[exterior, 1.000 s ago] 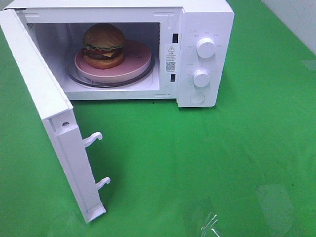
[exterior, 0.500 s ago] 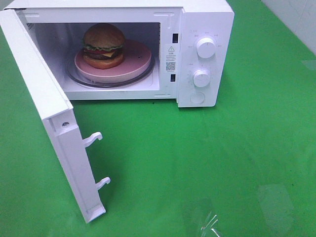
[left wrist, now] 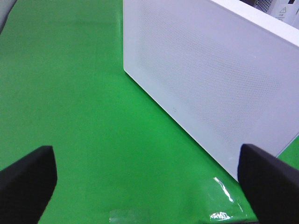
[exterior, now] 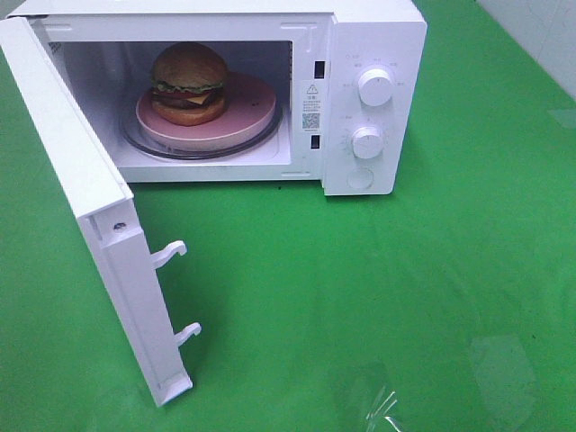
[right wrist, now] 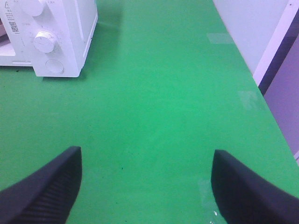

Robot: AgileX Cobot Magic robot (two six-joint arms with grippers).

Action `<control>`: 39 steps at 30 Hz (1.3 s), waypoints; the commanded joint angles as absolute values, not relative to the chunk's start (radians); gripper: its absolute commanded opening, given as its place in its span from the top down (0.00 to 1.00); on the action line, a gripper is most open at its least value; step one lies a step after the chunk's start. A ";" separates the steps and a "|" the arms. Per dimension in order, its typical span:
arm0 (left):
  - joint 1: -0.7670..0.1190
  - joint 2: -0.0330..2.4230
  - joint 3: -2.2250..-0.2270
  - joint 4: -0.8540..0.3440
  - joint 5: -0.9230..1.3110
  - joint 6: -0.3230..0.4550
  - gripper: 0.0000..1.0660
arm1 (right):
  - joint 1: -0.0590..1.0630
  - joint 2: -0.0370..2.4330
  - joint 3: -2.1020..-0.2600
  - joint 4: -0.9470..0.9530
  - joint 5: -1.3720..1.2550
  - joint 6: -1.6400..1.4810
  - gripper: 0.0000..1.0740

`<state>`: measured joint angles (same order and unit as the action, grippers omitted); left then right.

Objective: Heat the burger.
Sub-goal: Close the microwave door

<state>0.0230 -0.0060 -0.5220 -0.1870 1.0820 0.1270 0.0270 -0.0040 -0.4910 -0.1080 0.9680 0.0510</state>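
Observation:
The burger (exterior: 188,84) sits on a pink round plate (exterior: 243,112) on the glass turntable inside the white microwave (exterior: 373,36), whose door (exterior: 85,207) stands swung wide open to the left. Neither arm shows in the exterior view. In the left wrist view my left gripper (left wrist: 149,179) is open and empty, its black fingers (left wrist: 28,179) wide apart over the green cloth, facing the outer face of the door (left wrist: 210,79). My right gripper (right wrist: 149,186) is open and empty too, well back from the microwave's control panel (right wrist: 44,42).
A green cloth (exterior: 405,297) covers the table. Two round knobs (exterior: 374,86) and a round button (exterior: 360,178) sit on the microwave's right panel. Two white latch hooks (exterior: 171,254) stick out of the door's edge. A pale wall (right wrist: 252,28) borders the table's right side.

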 commanded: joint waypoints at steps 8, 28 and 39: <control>0.018 -0.021 -0.518 -0.189 1.071 0.126 0.08 | 0.023 -0.032 -0.490 -0.106 0.959 0.045 0.29; 0.018 -0.021 -0.518 -0.189 1.071 0.126 0.08 | 0.023 -0.032 -0.490 -0.106 0.959 0.045 0.29; 0.018 -0.021 -0.518 -0.189 1.071 0.126 0.08 | 0.023 -0.032 -0.490 -0.106 0.959 0.045 0.29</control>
<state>0.0230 -0.0060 -0.5220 -0.1870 1.0820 0.1270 0.0270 -0.0040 -0.4910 -0.1080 0.9680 0.0510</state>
